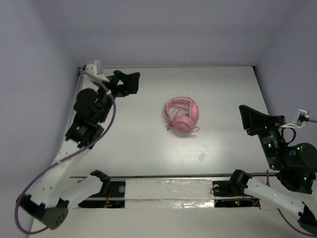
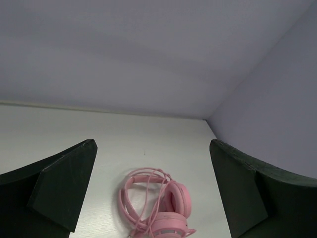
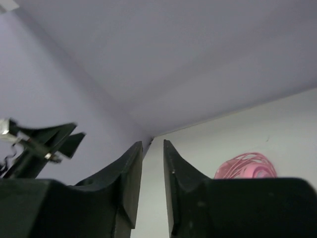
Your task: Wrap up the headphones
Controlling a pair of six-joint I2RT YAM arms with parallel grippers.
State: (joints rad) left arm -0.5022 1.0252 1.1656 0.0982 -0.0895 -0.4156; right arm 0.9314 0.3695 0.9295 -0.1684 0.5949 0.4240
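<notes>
On the white table [image 1: 138, 148], about midway between the two arms, lie the pink headphones [image 1: 182, 115]. Their two round cups sit close together toward the near side, and the thin double headband arches away toward the back wall. The thin pink cable [image 1: 174, 106] lies in loose loops over and around the headband; a short bit trails out past the cups on the near side.

Far to the left of the headphones and a little behind them, the left gripper [image 1: 126, 83] hangs over the table with its fingers [image 2: 64, 183] spread wide and nothing between them. Its camera sees the headphones low in the gap. Well to the right of the headphones, the right gripper [image 1: 247, 115] points toward them. Its fingers [image 3: 130, 173] stand nearly together with a narrow slit between them, clasping nothing.

A thick purple cable [image 1: 106, 126] runs along the left arm. Nearer than the headphones, a silvery taped strip [image 1: 168, 191] runs along the table's front edge between the arm bases. Nothing stands between either gripper and the headphones.
</notes>
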